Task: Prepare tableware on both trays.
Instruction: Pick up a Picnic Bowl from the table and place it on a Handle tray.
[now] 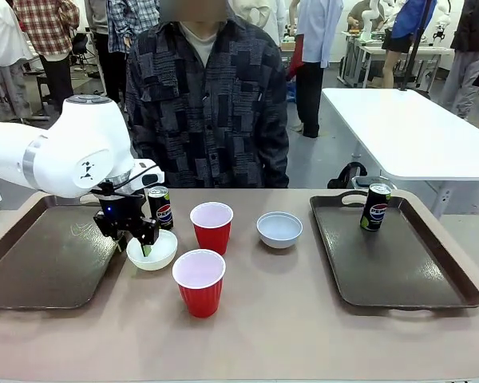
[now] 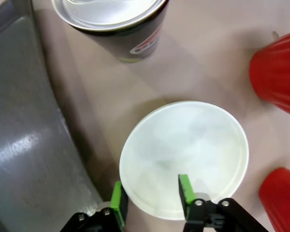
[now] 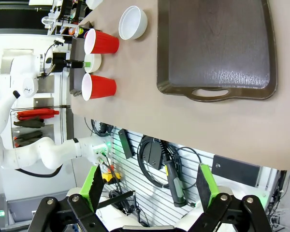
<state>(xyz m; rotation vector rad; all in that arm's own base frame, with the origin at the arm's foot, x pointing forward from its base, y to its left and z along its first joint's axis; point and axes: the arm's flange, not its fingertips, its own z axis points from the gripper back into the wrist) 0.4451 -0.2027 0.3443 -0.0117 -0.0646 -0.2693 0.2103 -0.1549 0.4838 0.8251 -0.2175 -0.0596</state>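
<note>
Beside the left tray (image 1: pixel 40 263), the left gripper (image 2: pixel 150 195) stands half-spread astride the white bowl (image 2: pixel 183 145) rim, pinching nothing. The right gripper (image 3: pixel 150 182) hangs wide open off the table. Judged done: one can (image 1: pixel 375 207) on the right tray (image 1: pixel 407 279). The other can (image 1: pixel 160 207), two red cups (image 1: pixel 211 226) and the grey-blue bowl (image 1: pixel 279 230) sit on the table between. Both cans show the Pepsi globe.

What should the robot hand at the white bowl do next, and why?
Probably finish closing on the rim. The left gripper straddles the white bowl at its edge, one pad inside, one outside, with a gap showing; the bowl sits on the table beside the left tray, not on it.
</note>
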